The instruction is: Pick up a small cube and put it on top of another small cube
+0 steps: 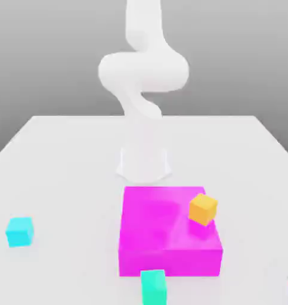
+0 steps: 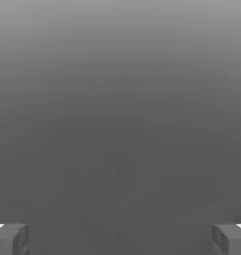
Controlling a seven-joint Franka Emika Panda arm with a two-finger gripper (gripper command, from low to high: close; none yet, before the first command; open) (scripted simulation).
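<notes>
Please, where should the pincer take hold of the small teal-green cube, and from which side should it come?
Probably from straight above, closing on two opposite vertical faces of the teal-green cube. It rests flat on the white table, just in front of the magenta block, so one face is crowded; the faces toward the exterior view's left and right look free. The pincer is open.

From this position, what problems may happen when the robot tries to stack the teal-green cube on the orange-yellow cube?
1. The orange-yellow cube sits tilted near a corner of the magenta block, so a cube placed on it may slide off.
2. The teal-green cube lies close to the block's front wall, which could obstruct one finger.
3. The similar cyan-blue cube might be picked by mistake.
</notes>
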